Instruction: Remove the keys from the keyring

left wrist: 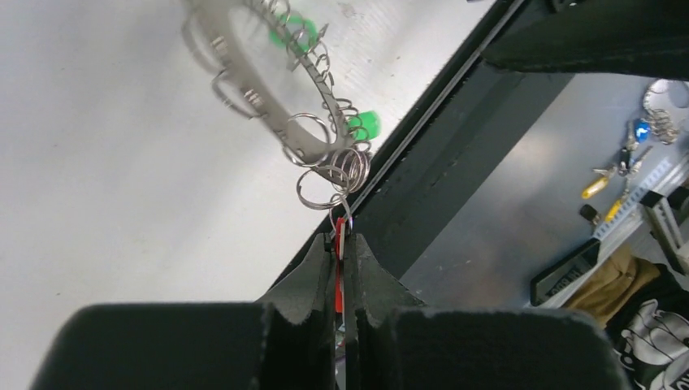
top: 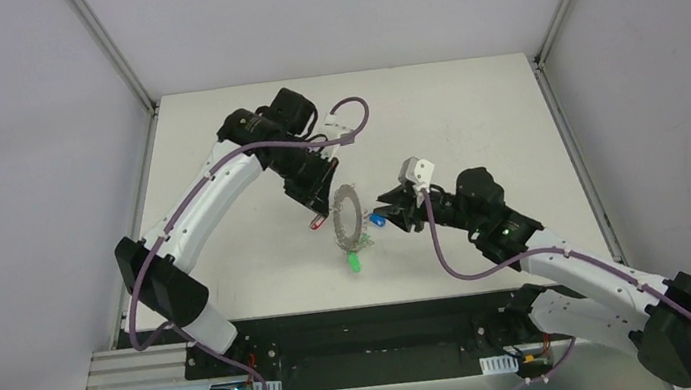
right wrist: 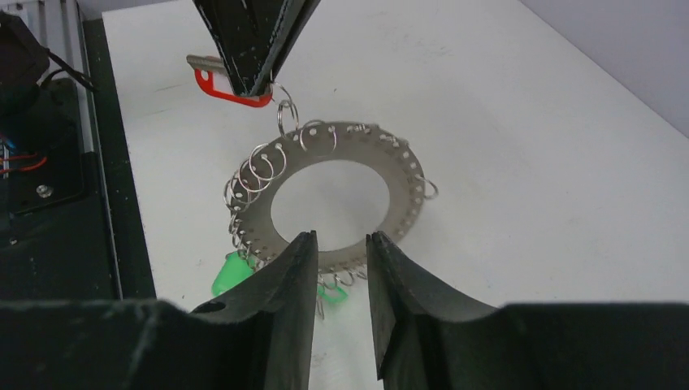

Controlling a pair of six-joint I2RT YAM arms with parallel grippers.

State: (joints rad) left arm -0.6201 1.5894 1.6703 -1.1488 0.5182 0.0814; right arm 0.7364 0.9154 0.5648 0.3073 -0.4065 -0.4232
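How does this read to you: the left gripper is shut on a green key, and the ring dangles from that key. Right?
Not quite. The left gripper is shut on the red key, not a green one. The left wrist view shows red plastic pinched between its fingers. The ring does dangle from that key.

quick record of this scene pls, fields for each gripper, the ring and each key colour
left gripper: shut on red key
right gripper: fingers apart, the ring's lower rim shows in the gap, contact unclear
keyring: held up on edge, linked to the red key by a small wire loop
green keys: two, dangling at the ring's lower rim
blue key: at the ring's side next to the right gripper
keys off the ring: none seen
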